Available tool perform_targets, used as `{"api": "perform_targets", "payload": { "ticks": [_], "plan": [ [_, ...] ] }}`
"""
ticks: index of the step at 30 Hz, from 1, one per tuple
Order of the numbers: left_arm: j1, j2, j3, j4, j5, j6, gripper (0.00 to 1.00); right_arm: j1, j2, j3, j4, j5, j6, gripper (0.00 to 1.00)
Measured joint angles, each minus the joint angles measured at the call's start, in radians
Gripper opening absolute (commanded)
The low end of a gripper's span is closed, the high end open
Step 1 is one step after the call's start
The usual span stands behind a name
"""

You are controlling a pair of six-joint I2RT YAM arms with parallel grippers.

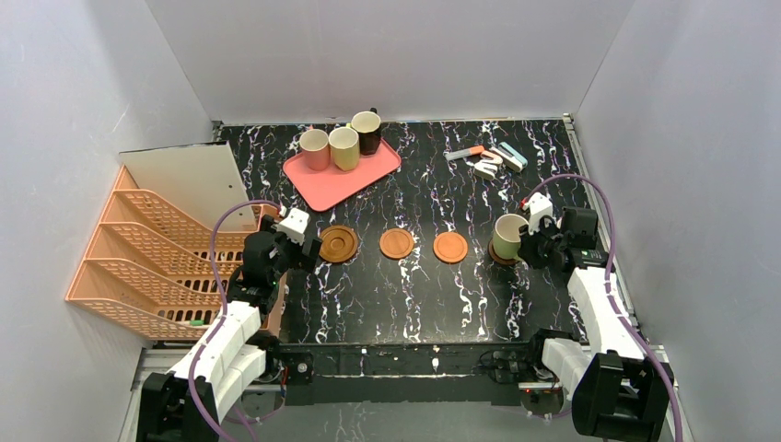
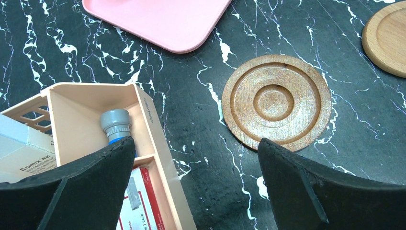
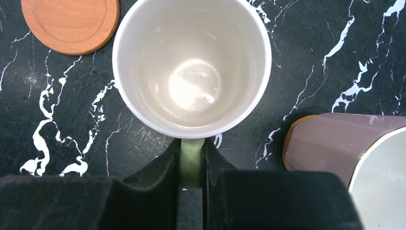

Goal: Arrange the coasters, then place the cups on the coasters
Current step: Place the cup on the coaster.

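my right fingers (image 3: 160, 184) are clamped together on the handle (image 3: 192, 165) of the green mug (image 3: 191, 72), one on each flat side of that thin loop, so the mug sits out beyond their tips. by the look of it the mug is glazed ceramic: stiff, slick, fairly heavy for so small a pinch, and likely to chip if it knocks anything. with only the handle held, its weight is all out in front, so i judge it will want to tip or swivel, and a slow, level carry suits it. it stands upright, long axis vertical and mouth to the ceiling, with the handle pointing back at my wrist and the right edge of the desk (image 1: 368, 304). the mug is near that right edge. from above a dark disc (image 1: 498, 259) shows at its foot, but i cannot tell whether the base rests on it. just beside the mug in my wrist view is a mauve-pink mug (image 3: 330, 143). across the middle of the desk three coasters lie in a row: the near orange coaster (image 1: 450, 247), the middle orange coaster (image 1: 397, 243) and the ringed brown coaster (image 1: 338, 243). my left fingers (image 2: 95, 182) stand wide apart, holding nothing, near the ringed one.
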Motion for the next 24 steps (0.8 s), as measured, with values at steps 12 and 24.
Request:
{"api": "perform_targets", "payload": {
  "ticks": [12,24],
  "plan": [
    [0.000,0.000,0.000,0.000,0.000,0.000,0.98,0.000,0.005,0.000,0.005,0.002,0.000,0.18],
    [0.000,-0.003,0.000,0.000,0.000,0.003,0.98,0.000,0.005,0.000,0.006,0.003,0.000,0.33]
  ]
}}
